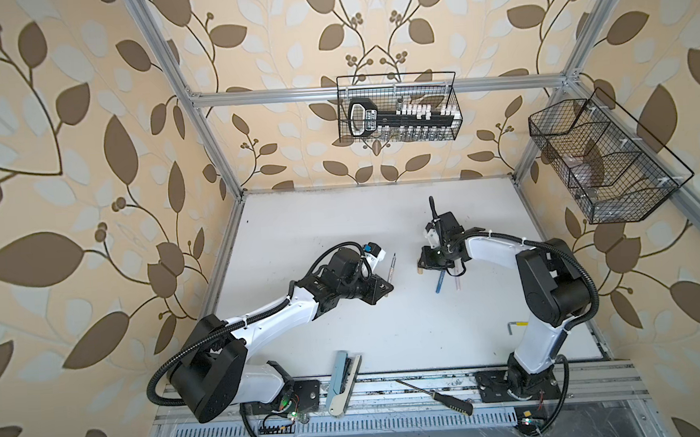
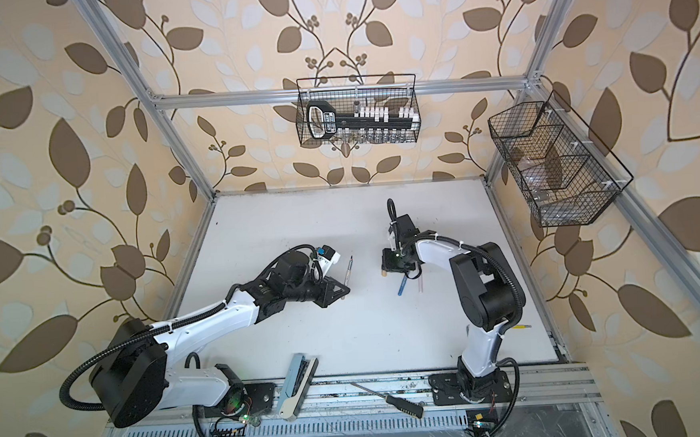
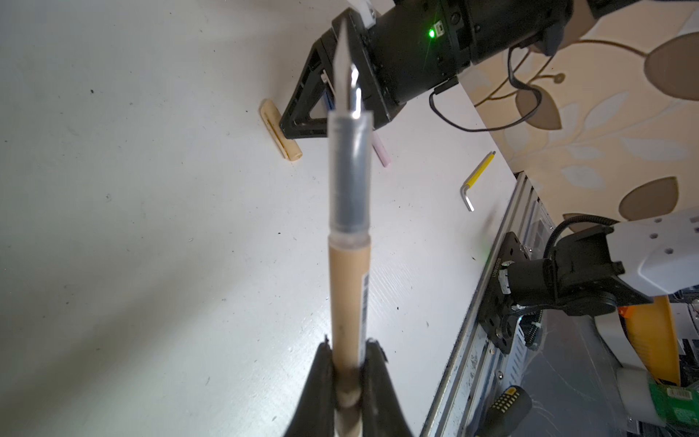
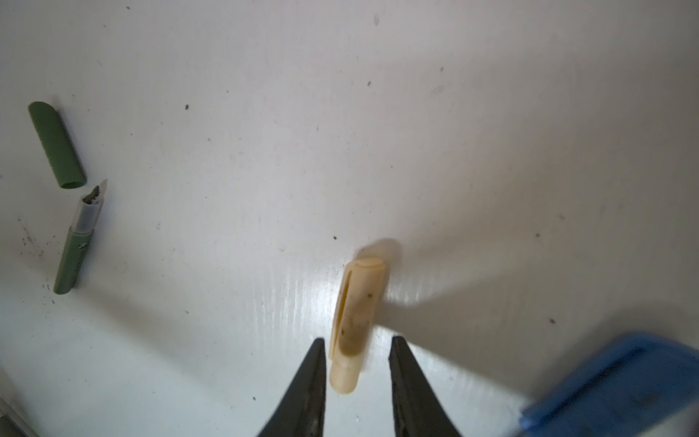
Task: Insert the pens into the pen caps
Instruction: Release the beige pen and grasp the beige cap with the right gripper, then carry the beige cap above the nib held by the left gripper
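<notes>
My left gripper (image 3: 350, 344) is shut on the lower barrel of the tan pen (image 3: 348, 283). It holds the pen above the table with the dark tip pointing toward the right arm. Both top views show this pen (image 1: 393, 262) (image 2: 349, 267). The tan cap (image 4: 357, 314) lies on the table. My right gripper (image 4: 357, 340) is down over its open end, open, with one jaw on each side and gaps showing. A green cap (image 4: 56, 145) and a green pen (image 4: 75, 242) lie apart from it. A blue pen (image 1: 441, 282) and a pink pen (image 1: 456, 281) lie under the right wrist.
A blurred blue object (image 4: 612, 382) sits beside the right jaw. A yellow hex key (image 1: 517, 325) lies near the right arm's base. A screwdriver (image 1: 434, 395) and a pale blue stapler-like tool (image 1: 341, 378) lie at the front rail. Wire baskets (image 1: 398, 108) (image 1: 603, 158) hang on the walls.
</notes>
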`<action>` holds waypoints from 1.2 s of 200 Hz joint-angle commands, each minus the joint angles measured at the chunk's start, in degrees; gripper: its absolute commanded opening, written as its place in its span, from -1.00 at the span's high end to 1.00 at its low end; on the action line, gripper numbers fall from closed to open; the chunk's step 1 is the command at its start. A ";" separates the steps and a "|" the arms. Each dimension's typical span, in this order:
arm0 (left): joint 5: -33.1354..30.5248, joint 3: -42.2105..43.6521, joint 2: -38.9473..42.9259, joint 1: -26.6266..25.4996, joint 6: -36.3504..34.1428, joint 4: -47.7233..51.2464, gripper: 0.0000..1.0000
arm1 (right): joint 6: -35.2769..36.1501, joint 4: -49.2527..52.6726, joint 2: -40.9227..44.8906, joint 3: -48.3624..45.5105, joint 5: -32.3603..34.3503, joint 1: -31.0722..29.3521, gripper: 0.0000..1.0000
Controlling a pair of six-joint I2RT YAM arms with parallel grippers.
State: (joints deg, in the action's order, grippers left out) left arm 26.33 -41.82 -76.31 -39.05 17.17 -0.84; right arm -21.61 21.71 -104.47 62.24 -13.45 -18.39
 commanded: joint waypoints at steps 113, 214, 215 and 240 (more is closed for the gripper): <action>-2.30 0.61 2.03 -0.91 -2.90 -0.35 0.80 | -0.04 -3.31 -0.51 -0.45 -0.82 -1.38 0.67; -4.79 -4.30 -4.30 -8.68 -2.31 -6.08 0.81 | -18.89 -42.42 30.04 -26.71 -5.81 -3.65 0.66; -4.57 -4.31 -4.29 -8.68 -2.23 -6.27 0.81 | -18.99 -42.61 30.38 -26.85 -5.67 -3.79 0.66; -2.57 -4.70 -5.08 -8.85 -0.83 -8.42 0.81 | -21.21 -43.77 35.47 -28.16 -2.30 -5.60 0.66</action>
State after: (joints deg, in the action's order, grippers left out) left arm 21.06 -44.27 -81.01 -47.66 15.14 -4.21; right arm -37.32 -14.09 -72.95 35.11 -18.11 -22.76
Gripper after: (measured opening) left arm 0.118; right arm 0.173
